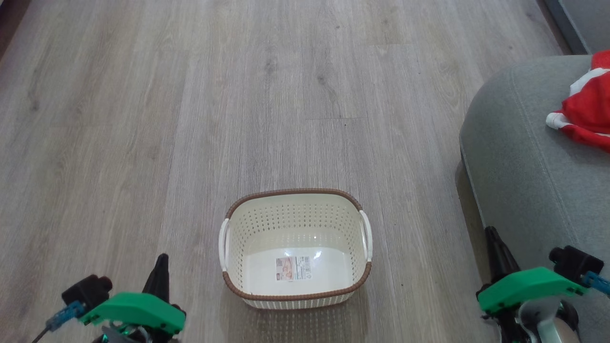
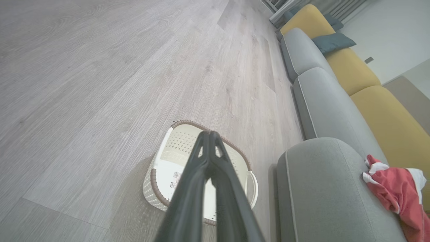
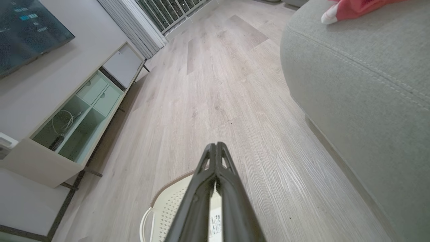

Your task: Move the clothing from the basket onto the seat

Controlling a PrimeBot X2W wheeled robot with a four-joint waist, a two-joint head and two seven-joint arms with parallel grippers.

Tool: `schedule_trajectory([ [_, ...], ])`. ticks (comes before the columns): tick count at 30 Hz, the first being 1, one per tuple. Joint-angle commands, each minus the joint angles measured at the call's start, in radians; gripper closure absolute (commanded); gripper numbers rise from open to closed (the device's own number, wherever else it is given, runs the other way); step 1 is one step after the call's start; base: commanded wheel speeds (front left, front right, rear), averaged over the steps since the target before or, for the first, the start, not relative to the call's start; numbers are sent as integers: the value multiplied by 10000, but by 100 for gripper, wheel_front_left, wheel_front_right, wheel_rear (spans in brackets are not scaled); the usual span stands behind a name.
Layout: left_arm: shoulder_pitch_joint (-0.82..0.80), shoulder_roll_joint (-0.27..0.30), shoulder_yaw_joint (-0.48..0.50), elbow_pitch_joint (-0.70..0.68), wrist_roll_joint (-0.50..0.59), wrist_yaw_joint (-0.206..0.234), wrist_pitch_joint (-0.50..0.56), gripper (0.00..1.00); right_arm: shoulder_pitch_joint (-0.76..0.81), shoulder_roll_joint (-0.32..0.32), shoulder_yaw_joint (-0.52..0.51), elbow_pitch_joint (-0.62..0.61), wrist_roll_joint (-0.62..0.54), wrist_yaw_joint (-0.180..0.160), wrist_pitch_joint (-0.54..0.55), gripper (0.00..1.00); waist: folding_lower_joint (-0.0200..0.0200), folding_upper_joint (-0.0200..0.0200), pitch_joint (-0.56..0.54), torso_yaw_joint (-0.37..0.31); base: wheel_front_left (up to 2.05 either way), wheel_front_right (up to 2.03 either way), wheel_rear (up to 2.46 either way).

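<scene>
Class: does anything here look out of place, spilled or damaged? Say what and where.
Nothing stands out. The basket stands upright and empty on the floor; the red clothing lies bunched on the grey seat.

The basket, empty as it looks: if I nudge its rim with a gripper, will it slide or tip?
The basket probably slides easily: it holds nothing but a sticker and sits on smooth floor. It likely feels light and stiff, being perforated plastic. A high push on the rim might tilt it, though its wide base suggests otherwise.
</scene>
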Motion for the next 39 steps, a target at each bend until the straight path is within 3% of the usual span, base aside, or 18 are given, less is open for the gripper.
schedule_trajectory([
  [1,-511,55,198,-388,-271,-50,63,100,-458,11,18,-417,305,-1,55,100,-1,0,1,0,0,0,0],
  [39,-589,75,681,-1142,-4385,-294,1155,100,-507,71,-289,-1029,4950,-2,1173,100,-1,0,26,-1,0,0,0],
])
